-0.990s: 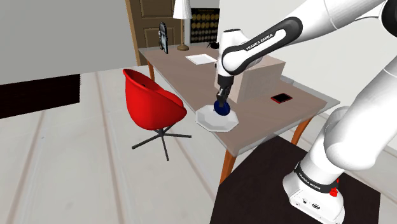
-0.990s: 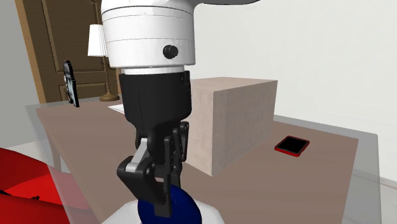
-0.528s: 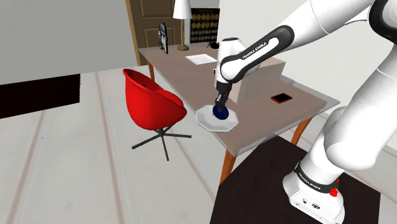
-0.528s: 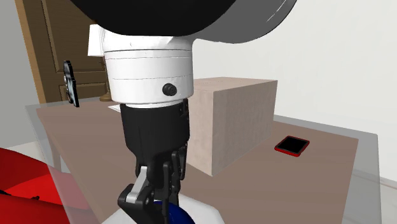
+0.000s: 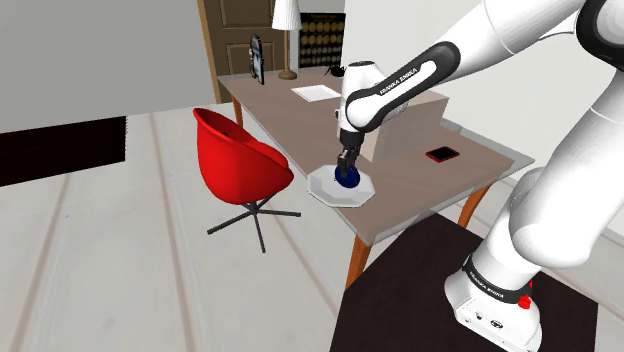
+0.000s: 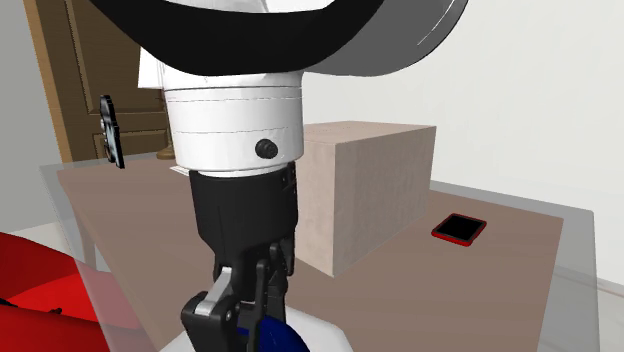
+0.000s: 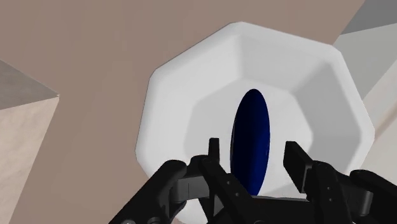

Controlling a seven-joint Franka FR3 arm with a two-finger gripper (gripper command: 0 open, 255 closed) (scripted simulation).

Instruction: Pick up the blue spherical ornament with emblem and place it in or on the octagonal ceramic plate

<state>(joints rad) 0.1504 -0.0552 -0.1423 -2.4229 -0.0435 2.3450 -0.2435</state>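
The blue ornament (image 7: 251, 137) lies in the well of the white octagonal plate (image 7: 172, 83), seen edge-on as a dark blue oval. My black gripper (image 7: 254, 146) hangs right over it with its fingers open; the ornament sits between them, and a gap shows beside the finger (image 7: 294, 153) on one side. In the shoulder view the gripper (image 5: 345, 170) points down at the ornament (image 5: 347, 181) on the plate (image 5: 320, 188), near the table's front edge. In the second exterior view the gripper (image 6: 245, 320) hides most of the ornament (image 6: 265, 338) and the plate (image 6: 325, 338).
A beige box (image 5: 405, 120) stands just behind the plate on the brown table (image 5: 450, 185). A red phone (image 5: 442, 154) lies beside the box. A lamp (image 5: 287, 20), a sheet of paper (image 5: 316, 92) and a dark upright phone (image 5: 256, 58) are at the far end. A red chair (image 5: 235, 160) stands beside the table.
The gripper came down with the ornament onto the plate, then its fingers parted and let the ornament go. The arm has barely moved in the last half second.
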